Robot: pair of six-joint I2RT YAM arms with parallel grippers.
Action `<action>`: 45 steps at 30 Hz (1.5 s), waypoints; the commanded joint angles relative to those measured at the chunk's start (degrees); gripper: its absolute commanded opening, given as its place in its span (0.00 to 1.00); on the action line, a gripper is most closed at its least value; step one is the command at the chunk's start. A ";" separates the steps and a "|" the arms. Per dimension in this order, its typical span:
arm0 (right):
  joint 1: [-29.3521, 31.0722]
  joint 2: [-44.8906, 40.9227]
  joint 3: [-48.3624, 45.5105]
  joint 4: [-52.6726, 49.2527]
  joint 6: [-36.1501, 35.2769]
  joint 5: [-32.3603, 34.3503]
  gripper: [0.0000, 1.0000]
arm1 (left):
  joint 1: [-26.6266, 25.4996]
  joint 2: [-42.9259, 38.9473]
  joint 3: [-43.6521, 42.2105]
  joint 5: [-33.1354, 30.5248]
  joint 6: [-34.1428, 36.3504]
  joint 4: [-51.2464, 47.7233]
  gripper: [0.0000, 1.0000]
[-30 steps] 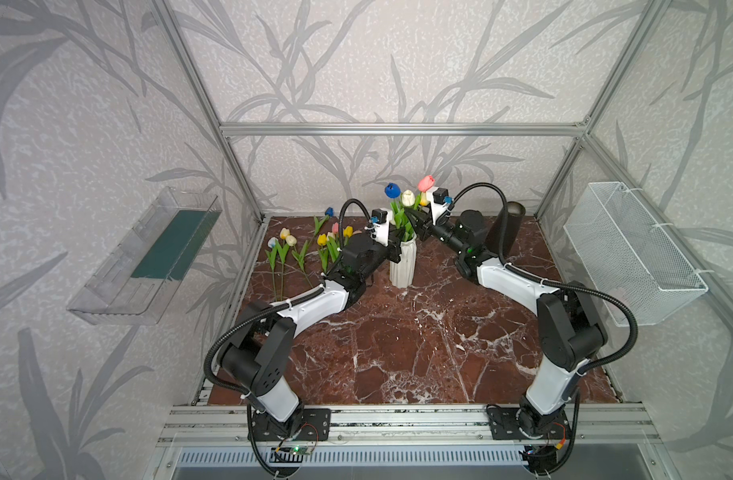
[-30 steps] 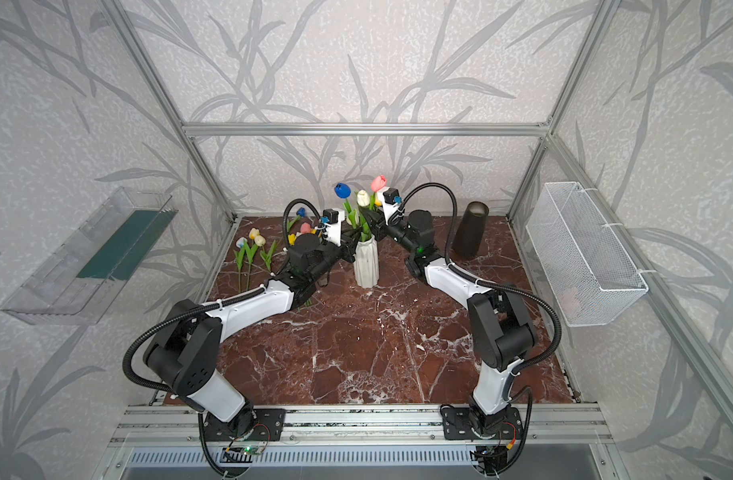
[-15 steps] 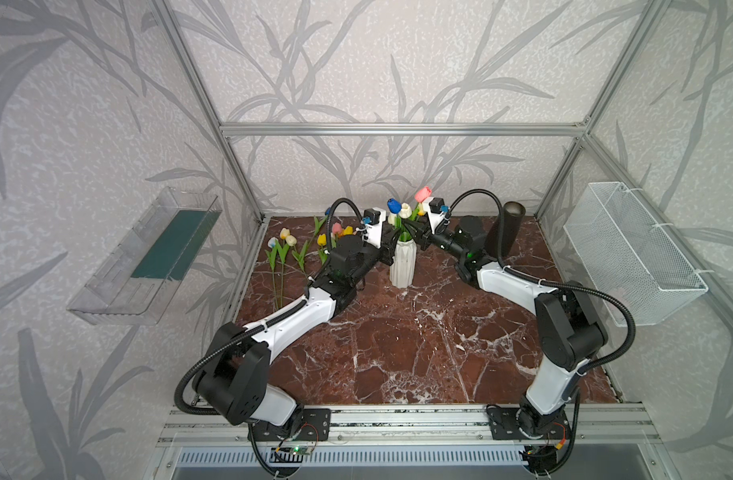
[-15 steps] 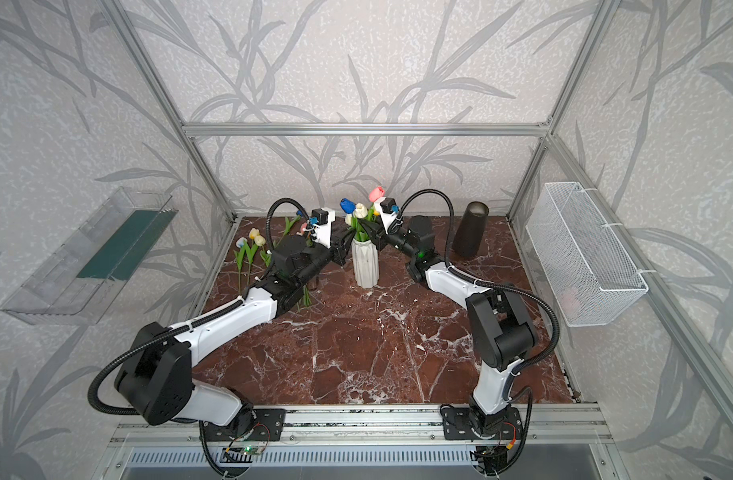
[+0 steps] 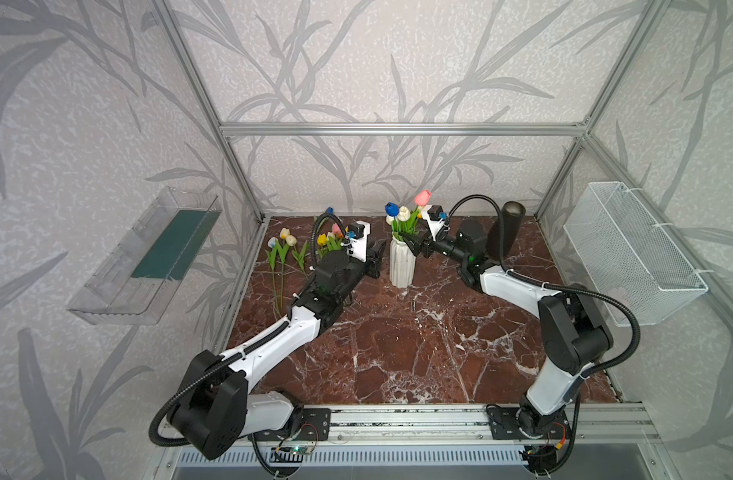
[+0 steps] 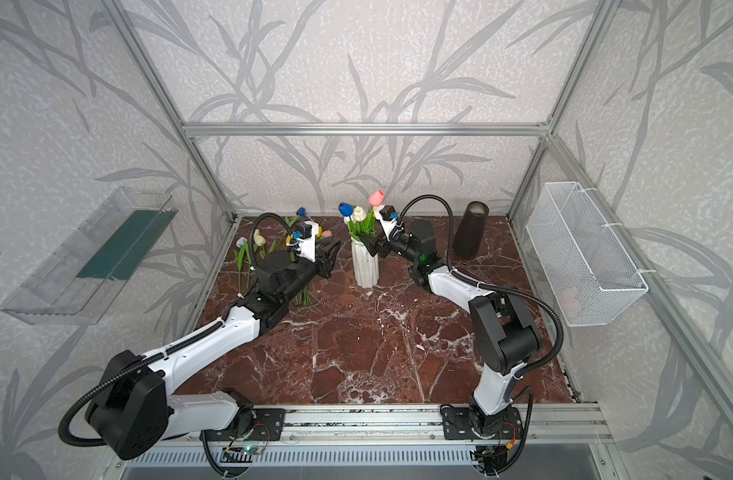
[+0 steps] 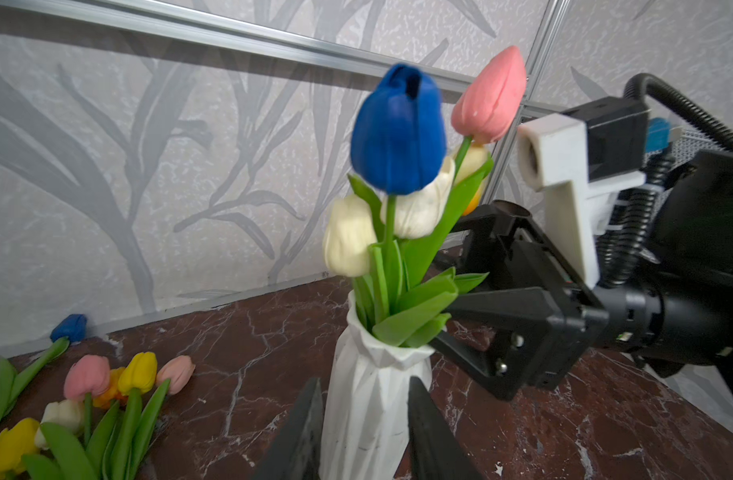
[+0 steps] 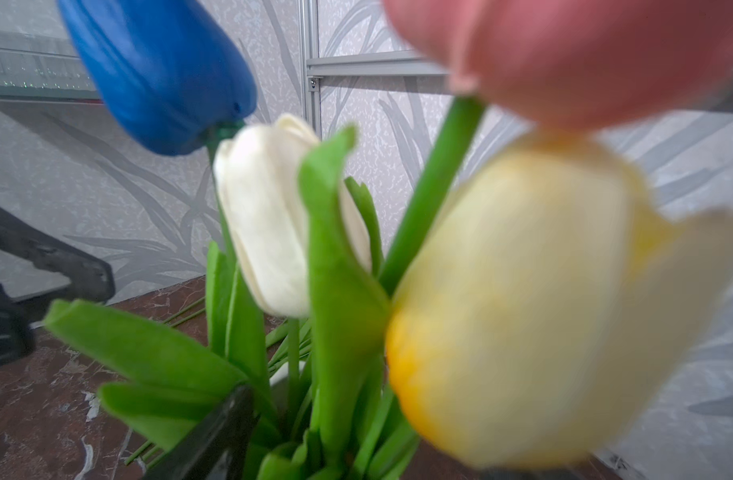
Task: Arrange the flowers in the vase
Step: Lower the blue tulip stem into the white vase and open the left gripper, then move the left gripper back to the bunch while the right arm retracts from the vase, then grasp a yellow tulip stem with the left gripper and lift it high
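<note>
Standing toward 12 o'clock on the marble counter (image 5: 398, 353), the white faceted vase (image 5: 401, 266) is found upright. A blue tulip (image 7: 398, 133), a pink tulip (image 7: 491, 95), white tulips (image 7: 350, 237) and a yellow-tinged tulip (image 8: 522, 311) are seated in it. The loose tulips (image 5: 290, 240) are laid flat at 9 o'clock from the vase, awaiting pickup.

The left tool (image 5: 378, 257) is set just beside the vase body at 9 o'clock, jaws partly spread and nothing held; it is being drawn away from the vase as the jaws open. The right tool (image 5: 413, 245) is placed at the vase mouth, at 2 o'clock. Its jaws are spread wide with leaves between them and nothing pinched, as if for settling stems.

A dark vase (image 5: 506, 228) is noted farther off at 2 o'clock. No brand, label or writing can be read.
</note>
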 commanded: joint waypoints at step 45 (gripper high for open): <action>11.13 -36.52 -42.03 12.16 -0.41 24.60 0.86 | 23.86 49.42 48.71 -6.65 -10.13 -73.53 0.44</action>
